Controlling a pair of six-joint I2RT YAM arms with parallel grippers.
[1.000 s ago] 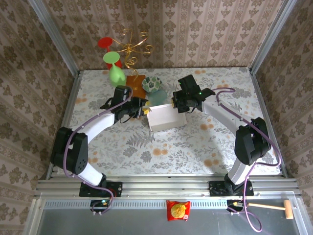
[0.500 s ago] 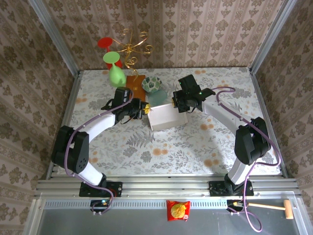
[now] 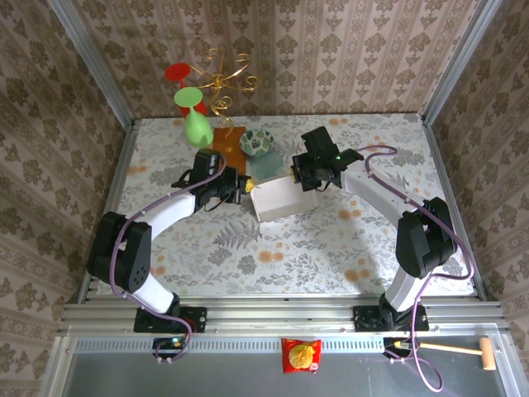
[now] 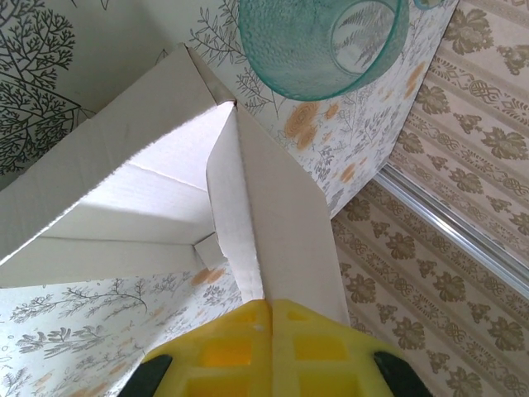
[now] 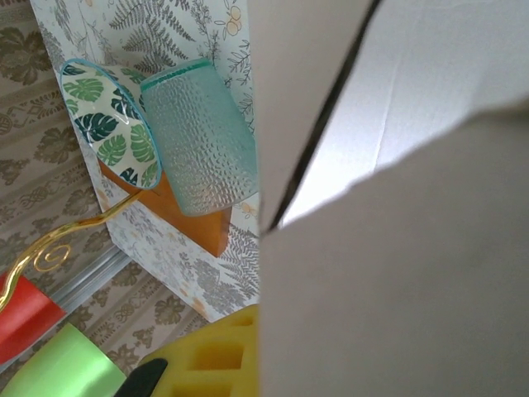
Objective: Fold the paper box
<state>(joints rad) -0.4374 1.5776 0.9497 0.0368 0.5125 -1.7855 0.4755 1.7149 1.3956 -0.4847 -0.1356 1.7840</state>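
Observation:
The paper box (image 3: 282,198) is a pale grey-white cardboard shell, partly raised, in the middle of the table. My left gripper (image 3: 245,187) is at its left end. In the left wrist view the yellow fingers (image 4: 223,347) meet, shut on the edge of an upright side flap of the paper box (image 4: 281,223). My right gripper (image 3: 299,179) is at the box's far right corner. In the right wrist view one yellow finger (image 5: 219,360) presses against a box wall (image 5: 397,281), which hides the other finger.
A teal cup (image 3: 266,168) lies just behind the box, close to both grippers. Beside it are a leaf-patterned bowl (image 3: 256,142) and a brown wooden board (image 3: 227,136). A gold stand (image 3: 219,83) holding red and green cups stands at the back left.
My left gripper has stayed at the box's left end and shut on its flap. The right gripper has stayed on the box.

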